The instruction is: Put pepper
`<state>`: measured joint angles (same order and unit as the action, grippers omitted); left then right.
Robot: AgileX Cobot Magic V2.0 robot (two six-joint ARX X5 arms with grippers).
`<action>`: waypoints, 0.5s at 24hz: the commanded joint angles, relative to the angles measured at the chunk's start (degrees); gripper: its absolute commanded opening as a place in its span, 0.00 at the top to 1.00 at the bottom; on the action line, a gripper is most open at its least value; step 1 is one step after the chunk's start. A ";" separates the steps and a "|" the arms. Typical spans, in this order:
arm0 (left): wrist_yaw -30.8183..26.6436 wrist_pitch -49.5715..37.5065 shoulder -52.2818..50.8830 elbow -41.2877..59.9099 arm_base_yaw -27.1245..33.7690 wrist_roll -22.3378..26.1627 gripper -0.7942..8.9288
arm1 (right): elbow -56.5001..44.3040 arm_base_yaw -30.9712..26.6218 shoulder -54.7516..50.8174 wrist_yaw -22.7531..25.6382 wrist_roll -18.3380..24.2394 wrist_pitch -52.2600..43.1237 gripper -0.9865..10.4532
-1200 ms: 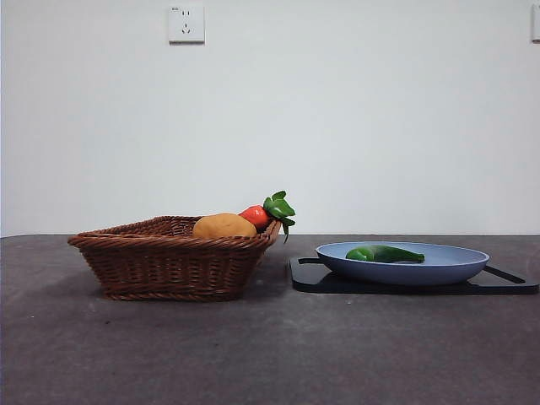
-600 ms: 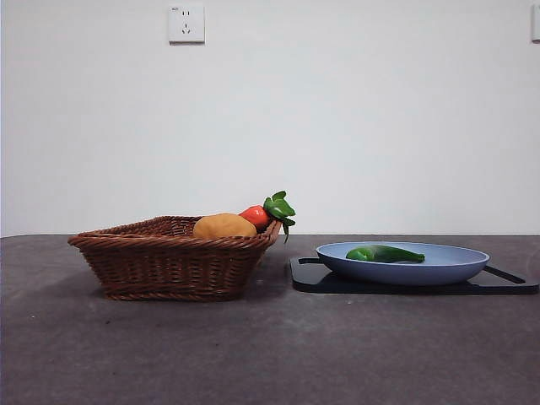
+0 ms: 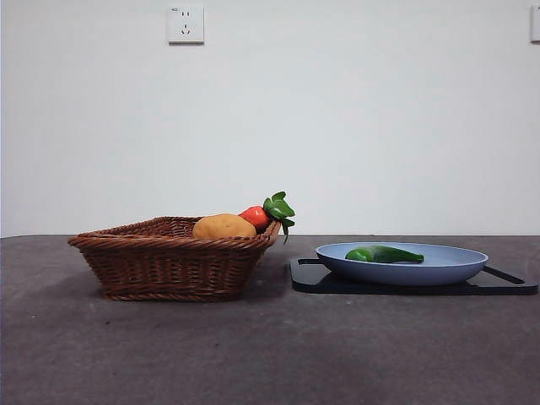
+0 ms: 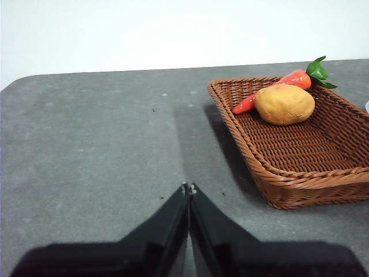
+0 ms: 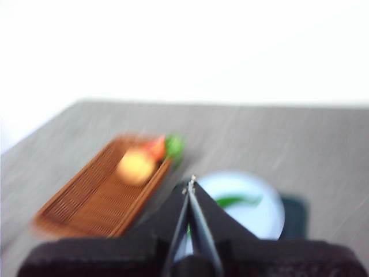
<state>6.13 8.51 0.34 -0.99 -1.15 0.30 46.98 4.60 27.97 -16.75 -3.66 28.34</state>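
Note:
The green pepper [image 3: 384, 254] lies in the blue plate [image 3: 456, 266], which rests on a black tray [image 3: 506, 285] at the right of the front view. The blurred right wrist view shows the pepper [image 5: 236, 201] on the plate [image 5: 262, 213] beyond my right gripper [image 5: 191, 183], which is shut and empty, high above the table. My left gripper [image 4: 188, 188] is shut and empty, above bare table beside the wicker basket [image 4: 271, 173]. Neither arm shows in the front view.
The wicker basket [image 3: 169, 261] at the left holds a tan potato [image 3: 224, 226] and a red-orange carrot with green leaves [image 3: 268, 211]. A wall socket [image 3: 186, 24] is on the white wall behind.

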 commanded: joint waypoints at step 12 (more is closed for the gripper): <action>0.09 -0.55 -0.26 0.61 0.15 -0.52 0.91 | -37.92 -1.55 -22.53 8.41 -1.53 -22.82 0.90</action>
<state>6.13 8.51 0.34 -0.99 -1.15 -0.03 9.52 3.03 6.20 -8.71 -4.73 6.44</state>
